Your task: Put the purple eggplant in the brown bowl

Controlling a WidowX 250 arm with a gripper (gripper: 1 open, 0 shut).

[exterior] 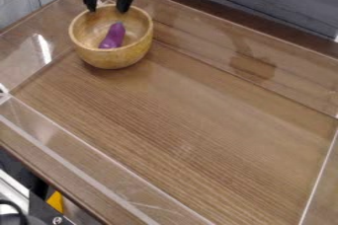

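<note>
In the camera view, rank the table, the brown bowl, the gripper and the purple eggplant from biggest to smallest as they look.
1. Table
2. Brown bowl
3. Gripper, partly cut off at the frame's top, so only its visible part counts
4. Purple eggplant, lying inside the bowl

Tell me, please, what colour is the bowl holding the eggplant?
Light tan-brown wood, in the camera view: brown bowl.
</note>
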